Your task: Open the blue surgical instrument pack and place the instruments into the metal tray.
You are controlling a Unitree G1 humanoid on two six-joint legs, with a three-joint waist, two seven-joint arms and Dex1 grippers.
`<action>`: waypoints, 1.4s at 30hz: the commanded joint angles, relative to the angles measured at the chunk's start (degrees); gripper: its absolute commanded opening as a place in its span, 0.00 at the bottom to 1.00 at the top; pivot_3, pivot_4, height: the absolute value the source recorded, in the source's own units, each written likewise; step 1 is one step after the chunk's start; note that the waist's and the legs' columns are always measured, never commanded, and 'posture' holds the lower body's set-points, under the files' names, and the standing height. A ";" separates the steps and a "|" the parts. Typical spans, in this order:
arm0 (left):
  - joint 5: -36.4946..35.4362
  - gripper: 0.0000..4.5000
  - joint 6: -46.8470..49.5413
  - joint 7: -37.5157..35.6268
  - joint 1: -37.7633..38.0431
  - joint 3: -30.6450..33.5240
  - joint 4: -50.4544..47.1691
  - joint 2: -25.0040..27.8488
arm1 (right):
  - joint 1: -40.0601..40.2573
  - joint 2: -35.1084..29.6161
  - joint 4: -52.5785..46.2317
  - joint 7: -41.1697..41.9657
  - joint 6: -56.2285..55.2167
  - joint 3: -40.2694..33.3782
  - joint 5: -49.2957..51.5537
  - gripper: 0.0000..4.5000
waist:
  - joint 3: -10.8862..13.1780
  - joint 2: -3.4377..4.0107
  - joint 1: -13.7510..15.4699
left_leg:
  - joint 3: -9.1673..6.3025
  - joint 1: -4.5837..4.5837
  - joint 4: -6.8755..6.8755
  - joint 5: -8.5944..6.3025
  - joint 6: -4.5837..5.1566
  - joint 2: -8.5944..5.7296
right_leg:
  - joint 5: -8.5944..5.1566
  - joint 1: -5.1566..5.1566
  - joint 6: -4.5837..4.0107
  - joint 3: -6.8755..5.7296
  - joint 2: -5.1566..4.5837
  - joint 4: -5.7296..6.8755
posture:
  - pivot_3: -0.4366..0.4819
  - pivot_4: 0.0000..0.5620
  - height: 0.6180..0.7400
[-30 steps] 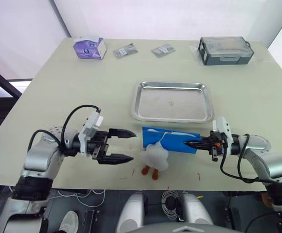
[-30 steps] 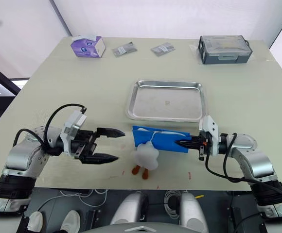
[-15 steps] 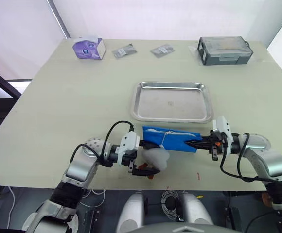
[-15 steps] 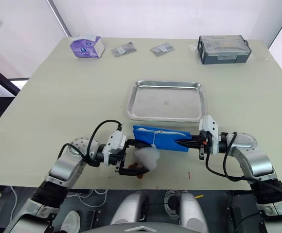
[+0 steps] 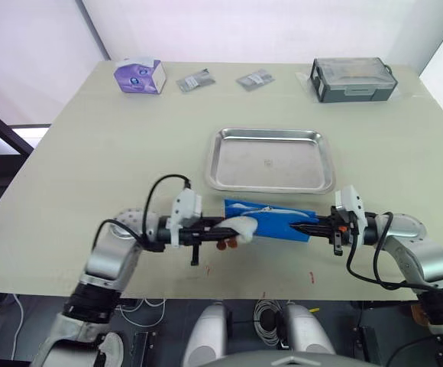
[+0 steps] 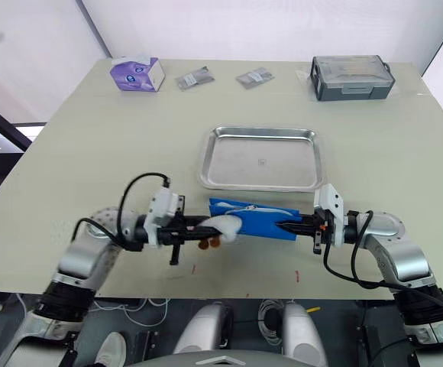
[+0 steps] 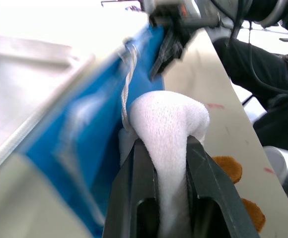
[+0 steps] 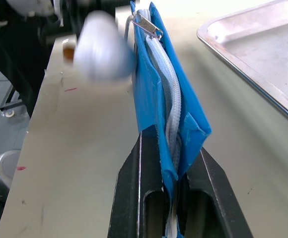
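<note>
The blue surgical instrument pack (image 5: 273, 219) is held upright on edge just in front of the metal tray (image 5: 282, 157), which holds nothing. A white fluffy pull (image 7: 166, 119) with orange feet (image 7: 228, 168) hangs by a cord from the pack's zipper near its middle. My left gripper (image 5: 229, 227) is shut on this white pull. At the pack's right end, my right gripper (image 5: 296, 226) is shut on the blue wrap (image 8: 159, 99), with the whitish zipper edge between its fingers. The instruments are hidden.
A purple tissue box (image 5: 139, 76), two grey sachets (image 5: 195, 80) (image 5: 256, 79) and a grey lidded box (image 5: 355, 79) stand along the far edge. The pack and both grippers are close to the table's near edge.
My left arm swung right to the pack's left end and its wide-open fingers closed on the white pull, lifting it from where it hung. The right gripper and pack stayed put.
</note>
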 commanded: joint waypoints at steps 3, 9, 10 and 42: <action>-7.92 0.00 5.96 -1.56 -0.38 8.26 -4.40 5.75 | -0.27 -0.48 0.07 0.80 -1.38 -0.14 -0.72 0.00 | 0.01 0.01 -0.02 | -0.01 0.00 0.00 0.00 0.00 0.01 | 0.00 0.00 0.00 0.00 0.00 0.00 | 0.48 0.27 1.00; -3.71 0.00 2.49 -2.98 1.74 13.73 4.57 12.29 | -0.75 -0.31 0.89 1.29 -1.87 0.20 -0.89 0.00 | 0.03 0.04 -0.19 | 0.03 0.02 -0.02 0.00 0.00 -0.02 | 0.00 -0.01 -0.01 0.00 0.04 0.01 | 0.48 0.27 1.00; -3.20 0.00 1.85 -3.39 1.85 14.06 6.13 13.11 | -0.77 -0.30 0.96 1.36 -1.92 0.25 -0.87 0.00 | 0.03 0.04 -0.15 | 0.04 0.02 -0.02 0.00 0.00 -0.02 | -0.01 -0.02 -0.01 -0.01 0.05 0.01 | 0.48 0.27 1.00; 8.29 0.00 -12.13 -3.79 6.67 3.55 29.02 2.08 | -1.37 0.29 -4.45 0.07 1.24 -3.11 4.49 0.00 | -0.71 1.21 0.04 | 0.29 0.13 -0.02 -0.01 0.02 -0.09 | 0.00 0.04 0.01 0.08 -0.04 0.02 | 0.48 0.27 1.00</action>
